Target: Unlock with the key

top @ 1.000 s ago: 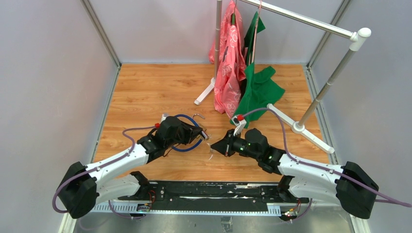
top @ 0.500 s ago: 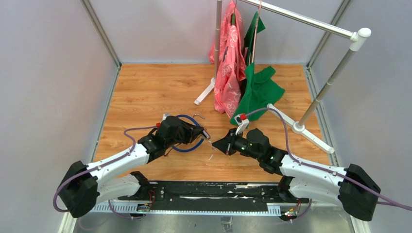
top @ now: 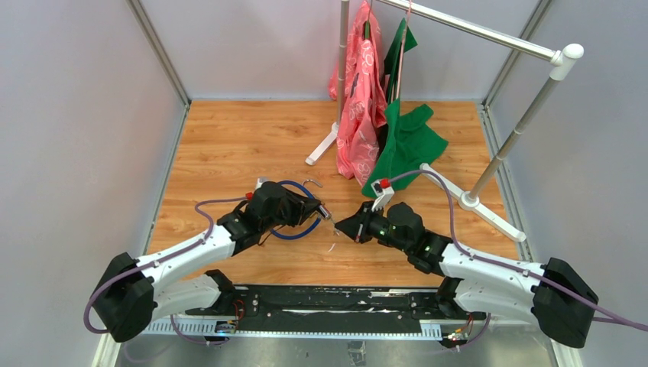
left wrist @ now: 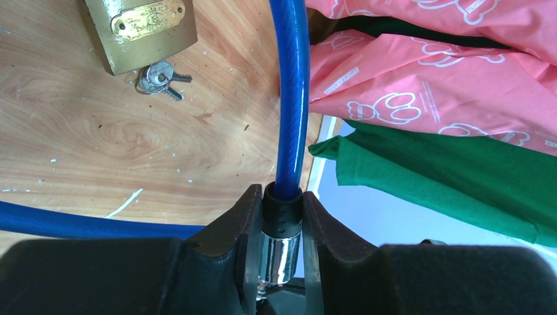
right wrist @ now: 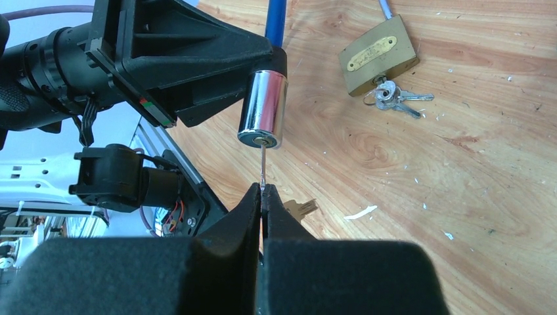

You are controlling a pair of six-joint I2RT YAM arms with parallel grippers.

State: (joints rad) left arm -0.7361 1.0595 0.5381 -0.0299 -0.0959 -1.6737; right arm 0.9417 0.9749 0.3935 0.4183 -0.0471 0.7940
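My left gripper point(left wrist: 282, 216) is shut on the black collar and chrome cylinder point(left wrist: 281, 252) at the end of the blue cable lock point(left wrist: 291, 98), holding it above the wooden floor. In the right wrist view the chrome cylinder point(right wrist: 263, 108) points its keyhole face at my right gripper point(right wrist: 263, 193). That gripper is shut on a thin silver key point(right wrist: 263, 164), seen edge-on. The key's tip reaches the keyhole; how deep it sits I cannot tell. From above, the left gripper point(top: 321, 212) and right gripper point(top: 345, 224) nearly meet, with the blue cable point(top: 294, 233) looped under the left one.
A brass padlock point(right wrist: 378, 55) with a small bunch of keys point(right wrist: 394, 98) lies on the floor beyond the cylinder. A clothes rack point(top: 474, 30) stands at the back right with a pink garment point(top: 361, 99) and a green one point(top: 409, 138) hanging to the floor.
My right gripper has moved a little forward and right, bringing the key up to the cylinder. The left gripper has barely shifted and keeps its hold.
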